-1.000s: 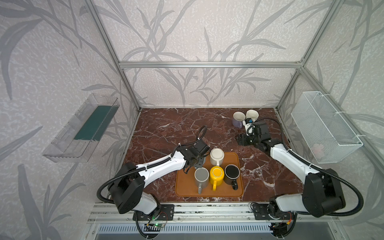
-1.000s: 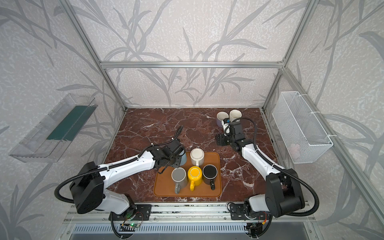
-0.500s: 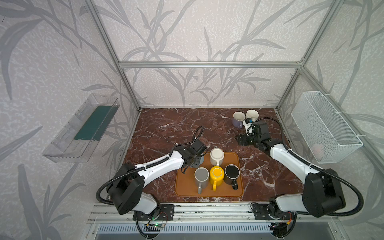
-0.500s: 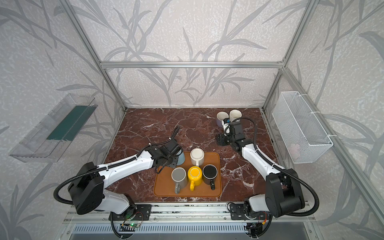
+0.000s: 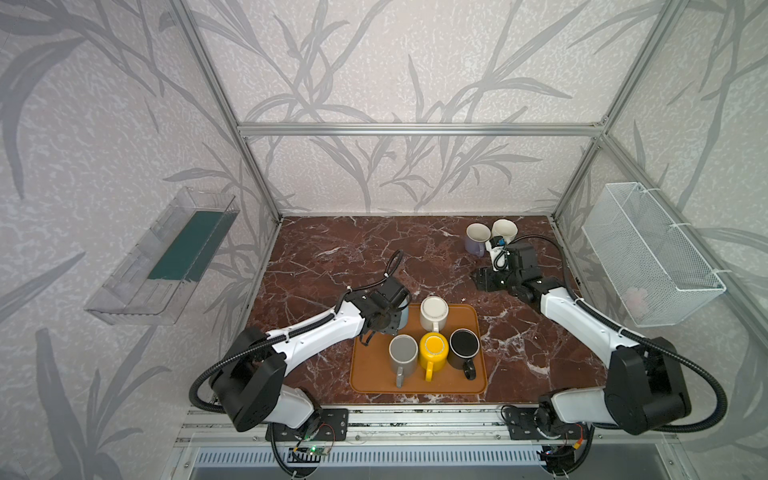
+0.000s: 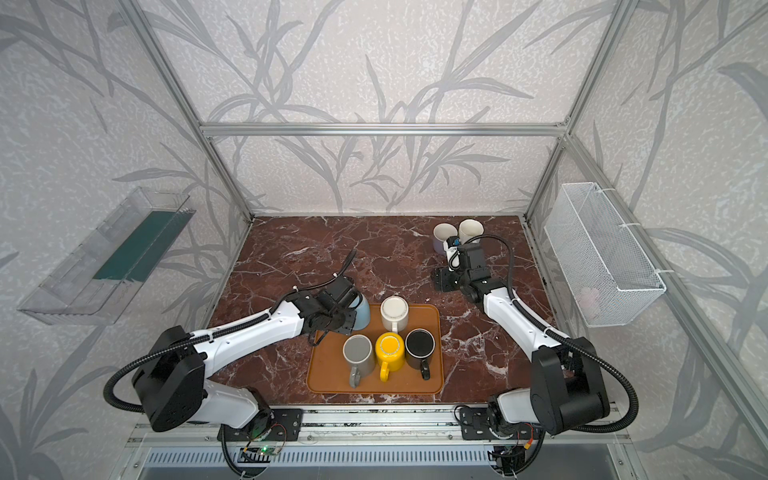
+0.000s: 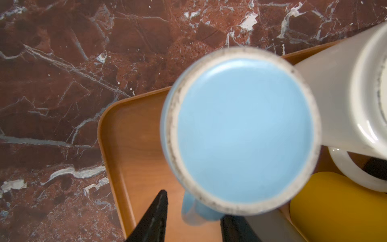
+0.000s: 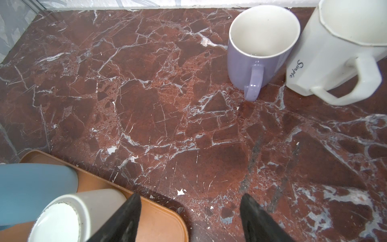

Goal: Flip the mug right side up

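Note:
A light-blue mug (image 7: 243,130) stands upside down, base up, on the back left corner of the brown tray (image 5: 374,374). In both top views my left gripper (image 5: 384,322) hangs over it and hides most of it; only a blue edge (image 6: 362,309) shows. In the left wrist view my left gripper (image 7: 193,206) is open, with the mug's handle (image 7: 196,211) between the jaws and a gap on one side. My right gripper (image 5: 484,278) is open and empty, low over the marble to the right of the tray.
On the tray, a white mug (image 5: 434,311) stands bottom up beside the blue one, with grey (image 5: 403,353), yellow (image 5: 434,351) and black (image 5: 464,347) mugs also bottom up in front. Lavender (image 8: 261,46) and white (image 8: 339,48) mugs stand upright at the back right. A wire basket (image 5: 648,253) hangs on the right wall.
My left gripper has shifted a little left and toward the front over the blue mug, and its jaws have narrowed slightly. The right arm has not moved.

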Controlling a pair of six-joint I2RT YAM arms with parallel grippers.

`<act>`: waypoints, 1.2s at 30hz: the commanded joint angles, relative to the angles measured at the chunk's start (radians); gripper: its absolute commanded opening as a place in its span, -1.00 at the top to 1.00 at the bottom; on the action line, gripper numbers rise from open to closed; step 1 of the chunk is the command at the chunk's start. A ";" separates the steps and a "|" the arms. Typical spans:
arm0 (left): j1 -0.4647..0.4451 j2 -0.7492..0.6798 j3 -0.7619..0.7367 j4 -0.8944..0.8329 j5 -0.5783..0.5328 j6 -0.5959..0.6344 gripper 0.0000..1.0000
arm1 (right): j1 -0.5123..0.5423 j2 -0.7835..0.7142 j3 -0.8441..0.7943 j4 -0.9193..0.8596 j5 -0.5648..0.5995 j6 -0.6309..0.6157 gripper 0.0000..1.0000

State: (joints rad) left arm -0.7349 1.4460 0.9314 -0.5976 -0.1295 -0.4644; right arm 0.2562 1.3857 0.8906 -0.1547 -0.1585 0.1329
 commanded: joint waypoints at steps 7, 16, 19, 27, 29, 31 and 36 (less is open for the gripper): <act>0.016 0.008 0.032 0.012 0.010 0.033 0.18 | 0.000 -0.020 0.024 -0.016 -0.001 -0.008 -0.50; 0.016 0.009 0.050 -0.009 0.030 0.060 0.19 | 0.000 -0.020 0.031 -0.017 -0.003 -0.008 -0.50; 0.016 0.013 0.060 -0.014 0.042 0.067 0.19 | 0.000 -0.022 0.032 -0.019 -0.001 -0.008 -0.50; 0.017 0.037 0.078 -0.013 0.066 0.073 0.36 | 0.000 -0.022 0.030 -0.018 -0.003 -0.006 -0.50; 0.017 0.047 0.083 -0.016 0.057 0.071 0.40 | 0.000 -0.024 0.028 -0.020 -0.001 -0.007 -0.50; 0.016 0.057 0.089 -0.022 0.048 0.070 0.44 | 0.000 -0.027 0.027 -0.021 0.003 -0.008 -0.50; 0.017 0.070 0.095 -0.026 0.039 0.070 0.51 | 0.000 -0.031 0.023 -0.023 0.005 -0.008 -0.50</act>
State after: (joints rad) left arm -0.7246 1.5059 0.9936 -0.6441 -0.0422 -0.4004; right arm 0.2562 1.3857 0.8963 -0.1619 -0.1581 0.1299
